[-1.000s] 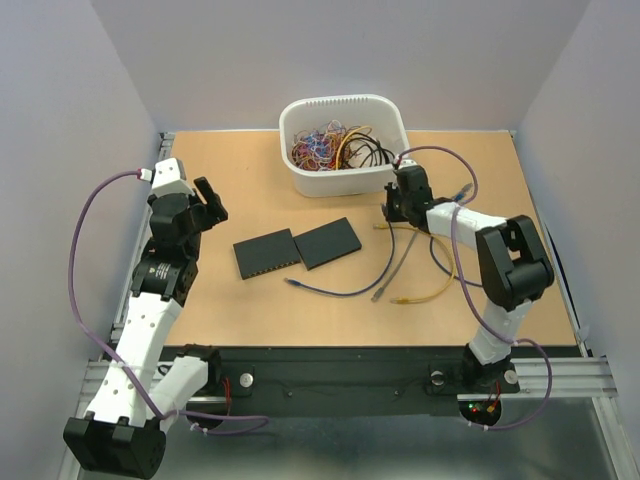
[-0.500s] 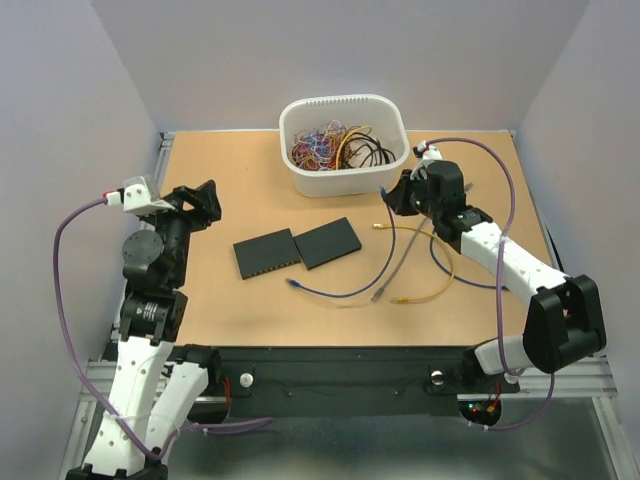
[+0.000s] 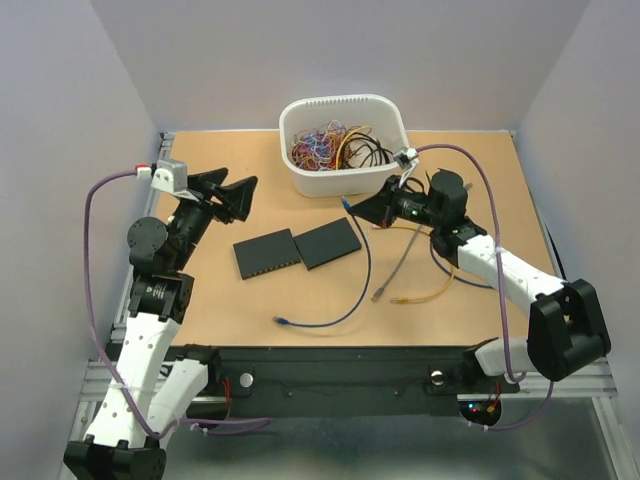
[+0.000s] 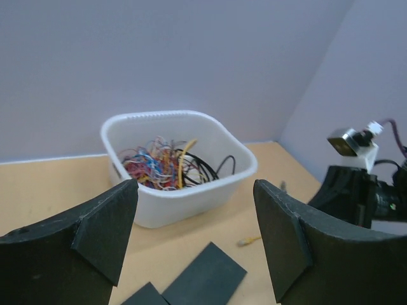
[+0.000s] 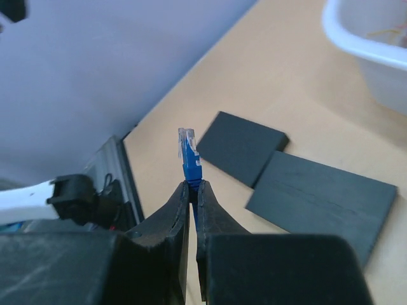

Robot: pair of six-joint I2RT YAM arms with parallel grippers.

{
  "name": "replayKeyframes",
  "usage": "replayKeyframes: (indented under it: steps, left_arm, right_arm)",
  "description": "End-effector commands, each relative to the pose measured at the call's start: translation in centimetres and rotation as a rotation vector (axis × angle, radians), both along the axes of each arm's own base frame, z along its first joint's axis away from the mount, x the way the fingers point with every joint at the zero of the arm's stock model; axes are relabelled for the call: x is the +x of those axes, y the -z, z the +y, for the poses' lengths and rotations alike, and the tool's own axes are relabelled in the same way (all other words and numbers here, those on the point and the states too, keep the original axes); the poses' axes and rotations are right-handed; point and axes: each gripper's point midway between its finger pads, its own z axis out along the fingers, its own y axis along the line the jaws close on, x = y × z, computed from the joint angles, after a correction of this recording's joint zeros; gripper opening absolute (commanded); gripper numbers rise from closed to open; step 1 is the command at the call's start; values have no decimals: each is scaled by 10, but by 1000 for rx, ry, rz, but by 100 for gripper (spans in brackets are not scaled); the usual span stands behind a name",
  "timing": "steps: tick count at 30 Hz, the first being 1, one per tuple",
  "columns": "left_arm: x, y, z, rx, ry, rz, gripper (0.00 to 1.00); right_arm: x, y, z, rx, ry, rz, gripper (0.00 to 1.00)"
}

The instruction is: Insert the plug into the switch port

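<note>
Pinching the plug (image 5: 187, 149) behind its clip to leave the tip free for a port, our right hand (image 5: 191, 185) holds it above the surface (image 3: 220, 300) near the switches (image 5: 318, 197), while our left hand (image 4: 194, 213) hovers spread apart and empty.

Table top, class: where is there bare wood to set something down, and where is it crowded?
Bare: the near-left wood bordered by the two black switches, the front rail and the blue cable; also the far-left corner beside the white bin. Crowded: the loose cables under the right arm.
</note>
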Motion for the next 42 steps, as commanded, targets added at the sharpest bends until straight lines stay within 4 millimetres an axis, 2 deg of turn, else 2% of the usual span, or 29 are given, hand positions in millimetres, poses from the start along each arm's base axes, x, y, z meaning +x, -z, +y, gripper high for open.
replayKeyframes:
  steps: [1, 2, 5, 13, 21, 22, 24, 26, 32, 42]
  left_arm:
    - [-45, -18, -47, 27, 346, -133, 84]
    - [-52, -16, -55, 39, 412, -146, 84]
    - [-51, -6, -64, 23, 483, -96, 83]
    - [-42, 9, -70, 28, 519, -40, 80]
    - [-26, 30, -78, 26, 553, 60, 73]
    - [-26, 32, -80, 25, 566, 71, 68]
    - [-27, 39, -88, 30, 614, 104, 65]
    - [-30, 42, -93, 34, 643, 115, 64]
    - [-39, 47, -107, 48, 696, 129, 63]
    - [-44, 50, -114, 71, 711, 142, 54]
  right_arm:
    - [-40, -43, 29, 94, -233, -161, 0]
    - [-44, -42, 31, 93, -257, -168, 0]
    - [-55, -45, 40, 103, -319, -187, 0]
    - [-69, -55, 52, 144, -390, -213, 0]
    - [-80, -69, 61, 185, -444, -231, 1]
    - [-82, -73, 62, 196, -454, -236, 0]
    - [-86, -77, 67, 223, -474, -234, 0]
    - [-87, -83, 71, 237, -484, -242, 0]
    - [-87, -84, 84, 262, -490, -230, 0]
    - [-89, -91, 93, 291, -474, -225, 1]
